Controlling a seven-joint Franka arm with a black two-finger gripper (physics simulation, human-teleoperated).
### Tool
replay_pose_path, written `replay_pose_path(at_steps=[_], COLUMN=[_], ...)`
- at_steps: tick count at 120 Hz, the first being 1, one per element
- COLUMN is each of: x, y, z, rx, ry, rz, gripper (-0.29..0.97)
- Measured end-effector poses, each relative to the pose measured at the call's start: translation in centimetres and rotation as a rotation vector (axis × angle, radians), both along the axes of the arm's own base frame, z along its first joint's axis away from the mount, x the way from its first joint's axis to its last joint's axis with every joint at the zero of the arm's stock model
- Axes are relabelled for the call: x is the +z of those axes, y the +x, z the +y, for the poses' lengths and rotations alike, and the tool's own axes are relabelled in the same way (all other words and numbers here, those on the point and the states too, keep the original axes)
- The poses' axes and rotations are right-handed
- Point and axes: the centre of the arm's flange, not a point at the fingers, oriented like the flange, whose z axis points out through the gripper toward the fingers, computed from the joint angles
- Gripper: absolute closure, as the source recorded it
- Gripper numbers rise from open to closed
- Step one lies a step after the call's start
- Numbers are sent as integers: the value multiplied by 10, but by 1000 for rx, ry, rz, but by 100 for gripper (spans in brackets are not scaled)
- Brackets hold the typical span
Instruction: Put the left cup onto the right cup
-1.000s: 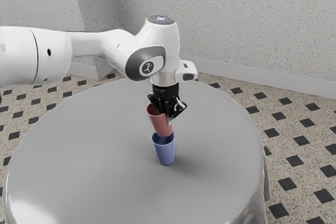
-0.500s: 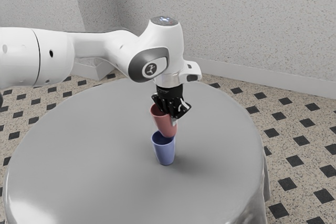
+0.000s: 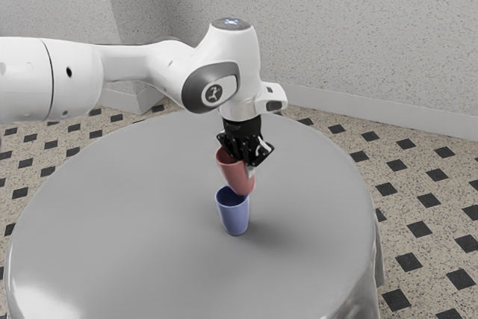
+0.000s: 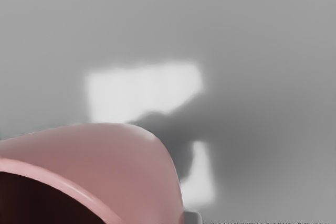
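Note:
A pink cup (image 3: 234,172) hangs tilted in the air, its mouth turned toward the exterior view's left, with my black gripper (image 3: 244,156) shut on its rim. Its base sits just above the mouth of the blue cup (image 3: 232,211), which stands upright near the middle of the round grey table (image 3: 112,229); I cannot tell whether the two touch. In the wrist view the pink cup (image 4: 89,166) looms close under my hand, its dark inside showing at the lower edge.
The table drops off all round to a checkered floor (image 3: 433,199). A textured wall (image 3: 358,28) with a white baseboard runs behind. My white arm (image 3: 112,80) comes in from the exterior view's left, above the table's far side.
My hand has drifted a little toward the exterior view's right and slightly up with the pink cup, whose base has shifted right over the blue cup's mouth. The blue cup has stayed put.

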Motion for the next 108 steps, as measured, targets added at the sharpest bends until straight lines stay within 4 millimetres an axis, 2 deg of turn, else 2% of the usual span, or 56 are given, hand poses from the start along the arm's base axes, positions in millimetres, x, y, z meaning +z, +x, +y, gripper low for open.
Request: replay_pose_path(at_steps=[84,108], x=[-1,5], y=[-2,-6], z=[-3,-2], rx=[30,31], ry=[-56,-55], rz=[28,21], gripper=[79,79])
